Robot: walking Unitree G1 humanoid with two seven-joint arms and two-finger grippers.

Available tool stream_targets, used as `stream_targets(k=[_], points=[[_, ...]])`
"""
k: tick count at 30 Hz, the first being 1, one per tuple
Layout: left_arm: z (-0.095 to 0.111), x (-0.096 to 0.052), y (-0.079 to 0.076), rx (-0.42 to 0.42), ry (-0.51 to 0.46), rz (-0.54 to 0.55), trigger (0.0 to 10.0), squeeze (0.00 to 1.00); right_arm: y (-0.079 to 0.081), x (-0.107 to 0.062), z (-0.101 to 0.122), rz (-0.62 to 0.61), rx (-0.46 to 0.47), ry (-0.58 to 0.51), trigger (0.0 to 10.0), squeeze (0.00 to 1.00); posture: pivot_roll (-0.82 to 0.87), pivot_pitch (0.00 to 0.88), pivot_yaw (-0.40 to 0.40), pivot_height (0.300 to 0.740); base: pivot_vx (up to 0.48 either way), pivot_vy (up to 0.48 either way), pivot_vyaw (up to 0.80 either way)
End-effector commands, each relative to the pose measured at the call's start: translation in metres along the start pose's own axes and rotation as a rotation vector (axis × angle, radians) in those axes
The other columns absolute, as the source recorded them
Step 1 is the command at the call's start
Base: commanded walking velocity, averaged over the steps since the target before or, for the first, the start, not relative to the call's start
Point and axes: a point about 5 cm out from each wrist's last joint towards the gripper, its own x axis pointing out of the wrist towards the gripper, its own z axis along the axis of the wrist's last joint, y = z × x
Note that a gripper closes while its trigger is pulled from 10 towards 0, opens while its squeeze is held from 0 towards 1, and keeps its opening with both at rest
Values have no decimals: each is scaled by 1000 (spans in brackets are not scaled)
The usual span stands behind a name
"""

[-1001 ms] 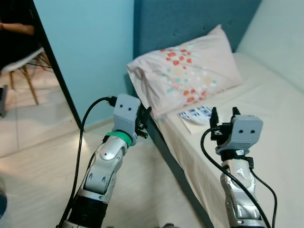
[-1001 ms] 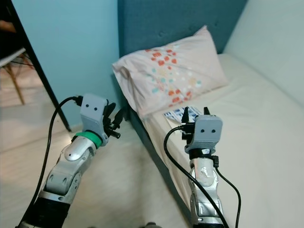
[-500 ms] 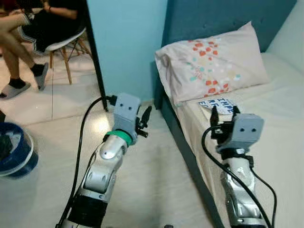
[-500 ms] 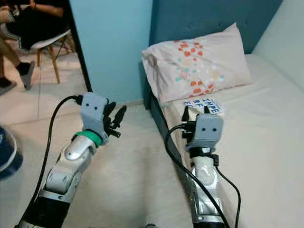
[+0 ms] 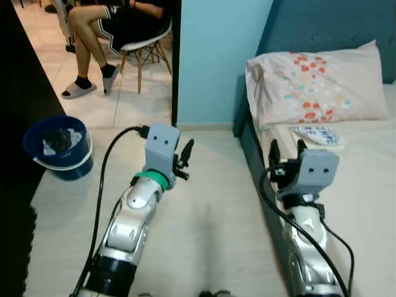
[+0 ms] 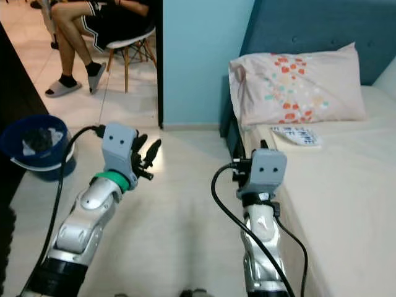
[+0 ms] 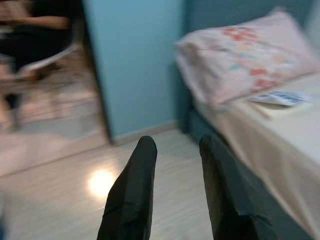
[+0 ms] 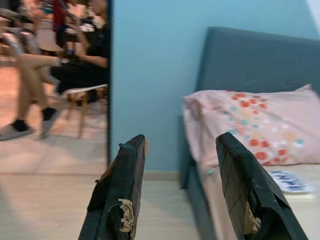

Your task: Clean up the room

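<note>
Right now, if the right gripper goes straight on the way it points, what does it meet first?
The open right gripper holds nothing. Its way looks free over the pale floor; probably the light blue wall comes first, left of the dark blue bed frame. Depth is unclear.

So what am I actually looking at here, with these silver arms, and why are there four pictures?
It is a walking humanoid robot tidying a bedroom. Two pictures come from cameras in its head, looking down at its own arms; the other two from a camera on each wrist, looking along the black fingers. The left end effector is raised over the floor, and the right end effector is by the edge of the bed. Both are open and hold nothing. On the bed lie a dotted pillow and a small printed booklet. A blue bucket stands on the floor, and a person sits on a chair beyond the doorway.
</note>
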Motion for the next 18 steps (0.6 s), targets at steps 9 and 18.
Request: stream_targets(k=[9, 18], points=[[-4, -1, -3, -7, 17, -7, 10000, 0, -5, -2, -3, -15, -5, 21, 10000, 0, -9, 95, -3, 716, -312, 0, 0], [-4, 0, -3, -8, 16, -8, 10000, 0, -6, -2, -4, -19, -8, 29, 10000, 0, -10, 96, -4, 716, -311, 0, 0]])
